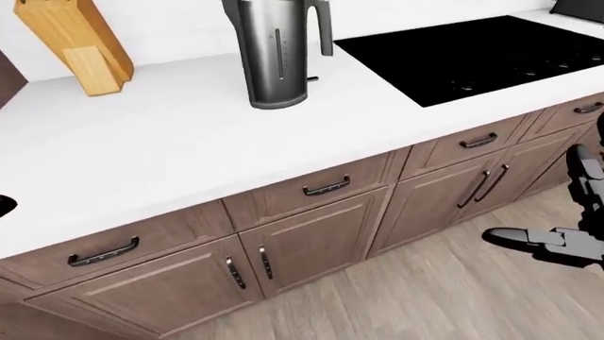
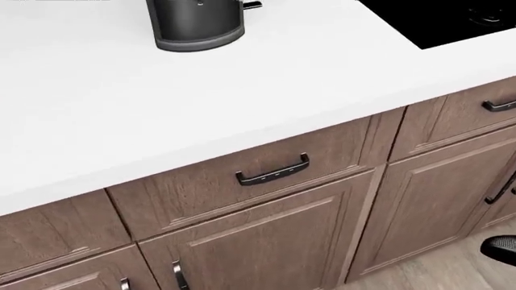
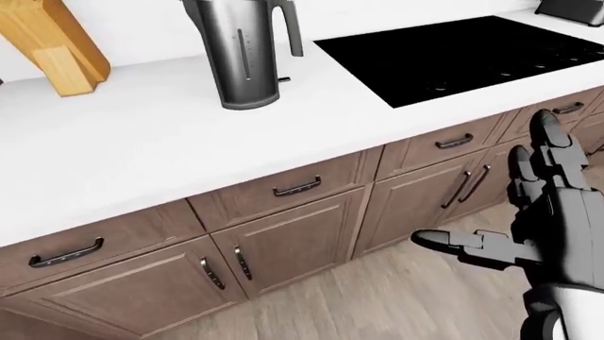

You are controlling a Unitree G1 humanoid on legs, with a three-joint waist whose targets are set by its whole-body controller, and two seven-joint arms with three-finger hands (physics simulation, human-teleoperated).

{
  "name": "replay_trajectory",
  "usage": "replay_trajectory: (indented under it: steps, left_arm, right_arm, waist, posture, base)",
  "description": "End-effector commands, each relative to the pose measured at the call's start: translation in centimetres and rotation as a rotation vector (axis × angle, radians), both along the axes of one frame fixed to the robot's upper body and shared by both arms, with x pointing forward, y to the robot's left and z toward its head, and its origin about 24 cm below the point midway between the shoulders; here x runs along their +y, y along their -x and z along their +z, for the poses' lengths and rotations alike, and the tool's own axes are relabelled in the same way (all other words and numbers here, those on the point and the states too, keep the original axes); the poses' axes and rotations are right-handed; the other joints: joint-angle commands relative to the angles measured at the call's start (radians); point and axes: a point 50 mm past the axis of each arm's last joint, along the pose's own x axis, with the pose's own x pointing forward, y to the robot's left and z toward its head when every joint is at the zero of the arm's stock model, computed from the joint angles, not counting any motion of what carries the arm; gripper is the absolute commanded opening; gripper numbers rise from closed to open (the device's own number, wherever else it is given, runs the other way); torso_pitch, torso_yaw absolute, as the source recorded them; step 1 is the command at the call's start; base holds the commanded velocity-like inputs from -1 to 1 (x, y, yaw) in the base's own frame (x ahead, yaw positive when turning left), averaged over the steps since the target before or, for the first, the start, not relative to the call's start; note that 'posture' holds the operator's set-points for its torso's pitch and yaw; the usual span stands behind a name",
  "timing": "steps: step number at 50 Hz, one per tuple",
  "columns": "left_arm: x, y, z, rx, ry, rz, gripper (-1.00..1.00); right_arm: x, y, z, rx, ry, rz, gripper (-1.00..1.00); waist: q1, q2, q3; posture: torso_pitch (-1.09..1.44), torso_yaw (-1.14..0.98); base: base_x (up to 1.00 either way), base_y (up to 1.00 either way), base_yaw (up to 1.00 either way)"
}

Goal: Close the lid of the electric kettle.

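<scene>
The electric kettle (image 1: 277, 53) stands on the white counter (image 1: 170, 142), left of the black cooktop (image 1: 472, 53). The right hand (image 3: 543, 227) hangs open, well apart from it, fingers spread. The left hand just shows at the left edge of the left-eye view.

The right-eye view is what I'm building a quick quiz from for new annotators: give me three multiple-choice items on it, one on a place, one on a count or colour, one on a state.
1. Where does the electric kettle stand on the white counter?
A. right of the black cooktop
B. between the wooden knife block and the black cooktop
C. left of the wooden knife block

2. What colour is the cooktop?
A. black
B. white
C. brown

3. How is the right hand held?
A. closed round the kettle's handle
B. fingers spread, holding nothing
C. gripping a drawer pull

Answers:
1 B, the knife block is at its left and the cooktop at its right.
2 A, it is a flat black panel set in the counter.
3 B, the hand hangs low at the right, over the floor, fingers apart.
</scene>
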Motion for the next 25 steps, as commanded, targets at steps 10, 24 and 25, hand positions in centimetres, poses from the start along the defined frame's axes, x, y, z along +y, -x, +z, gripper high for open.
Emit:
replay_trajectory:
  steps: [10,24,25]
  left_arm:
    - [-0.24,0.23,0.71,-0.036,-0.036,0.008,1.0]
    - [-0.2,0.19,0.78,-0.038,-0.036,0.008,1.0]
    - [-0.2,0.21,0.78,-0.038,-0.036,0.008,1.0]
  right_arm:
    - [0.25,0.16,0.67,-0.044,0.026,0.01,0.96]
    - [0.29,0.17,0.68,-0.045,0.026,0.013,0.96]
    - [0.28,0.17,0.7,-0.044,0.027,0.012,0.96]
  waist:
    - [0.025,-0.007,-0.015]
    - [0.005,-0.033,-0.004]
    - [0.003,-0.019,-0.005]
  posture:
    - [0.0,0.0]
    - [0.0,0.0]
    - [0.0,0.0]
  base:
    - [0.19,0.02,0.0]
    - [0.19,0.02,0.0]
    - [0.19,0.0,0.0]
